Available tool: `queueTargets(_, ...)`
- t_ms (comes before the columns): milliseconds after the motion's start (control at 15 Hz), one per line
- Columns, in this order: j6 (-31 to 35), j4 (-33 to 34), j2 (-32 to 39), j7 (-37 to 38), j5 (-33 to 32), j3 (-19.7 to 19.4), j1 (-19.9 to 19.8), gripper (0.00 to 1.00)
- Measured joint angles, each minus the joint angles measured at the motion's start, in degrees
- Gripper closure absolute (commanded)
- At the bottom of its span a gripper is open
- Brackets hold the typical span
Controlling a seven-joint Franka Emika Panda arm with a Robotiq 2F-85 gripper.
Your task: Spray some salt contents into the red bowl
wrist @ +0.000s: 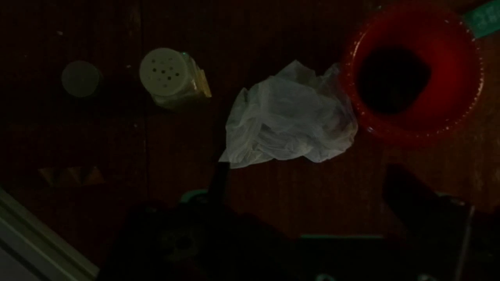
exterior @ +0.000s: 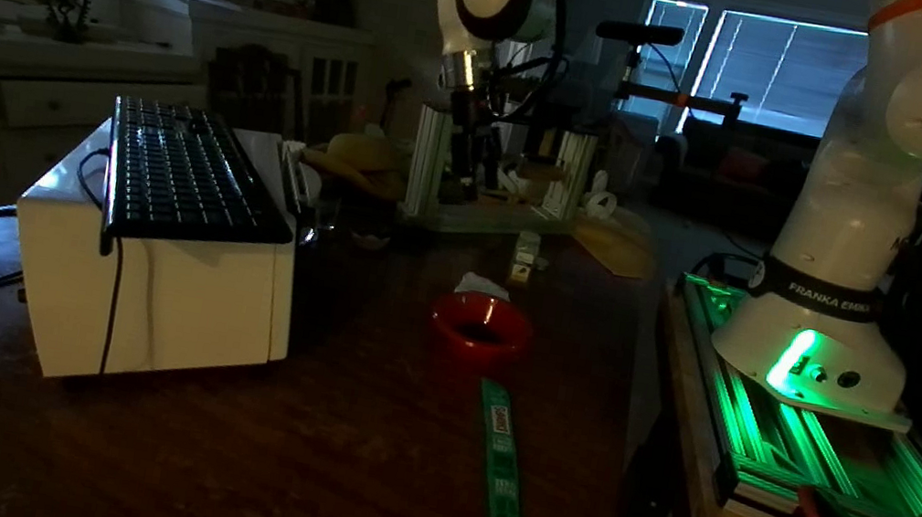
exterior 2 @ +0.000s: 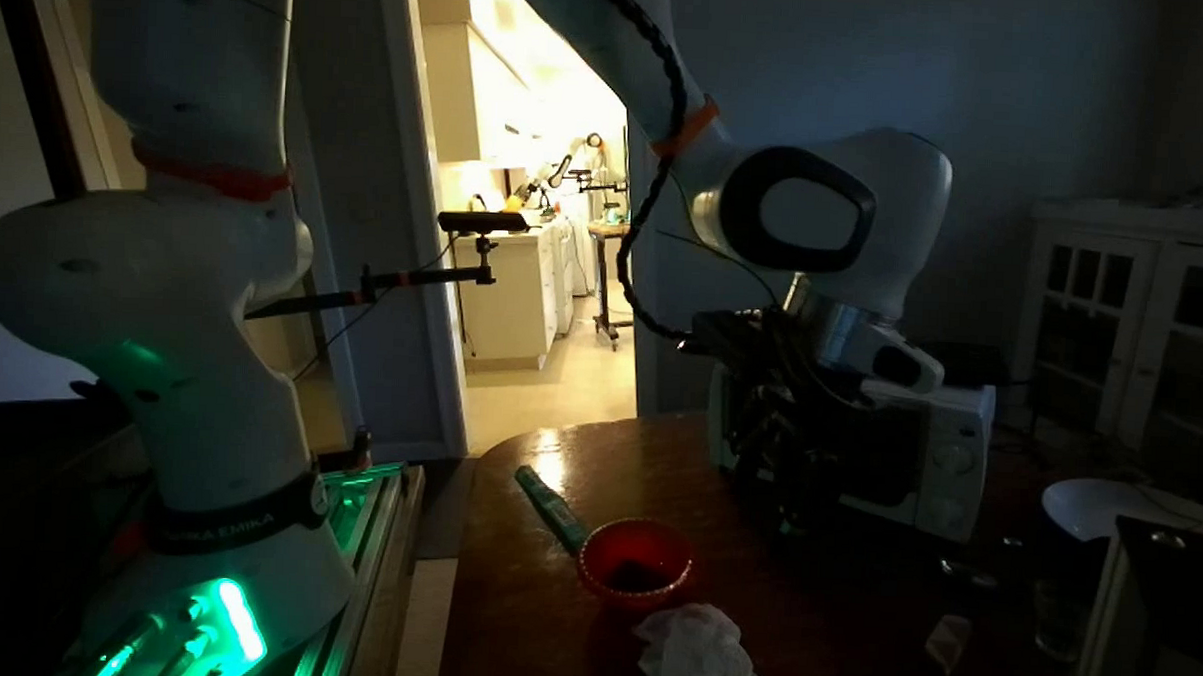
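The red bowl (exterior: pixel 476 352) sits on the wooden table; it also shows in an exterior view (exterior 2: pixel 656 542) and at the upper right of the wrist view (wrist: pixel 449 93). Something dark, contents or shadow, fills its middle. A clear shaker with a pale, holed lid (wrist: pixel 163 72) stands at the upper left of the wrist view, and in an exterior view (exterior: pixel 525 255) beyond the bowl. My gripper (exterior: pixel 480 186) is above the table; its dark fingers are wide apart and hold nothing in the wrist view (wrist: pixel 308 166). In an exterior view (exterior 2: pixel 790 520) it is very dark.
A crumpled white plastic bag (wrist: pixel 289 121) lies between shaker and bowl. A small round grey thing (wrist: pixel 81 79) is beside the shaker. A green strip (exterior: pixel 505 478) lies by the bowl. A white appliance (exterior: pixel 165 313) carries a black keyboard (exterior: pixel 187 178). A metal frame (exterior: pixel 485 223) stands behind.
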Motion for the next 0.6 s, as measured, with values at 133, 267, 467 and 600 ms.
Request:
queueTargets(133, 2.9, -3.8, -3.8, 1.7, 2.0, 0.0, 0.7, 0.00)
queueTargets(267, 4.2, -6.7, -6.9, 2.3, 4.0, 0.0, 1.2, 0.00)
queueTargets(467, 4.2, -7.2, -7.6, 2.3, 4.0, -0.1, 1.4, 0.00)
queueTargets(600, 4.2, -7.0, -7.3, 2.3, 4.0, -0.2, 1.4, 0.00)
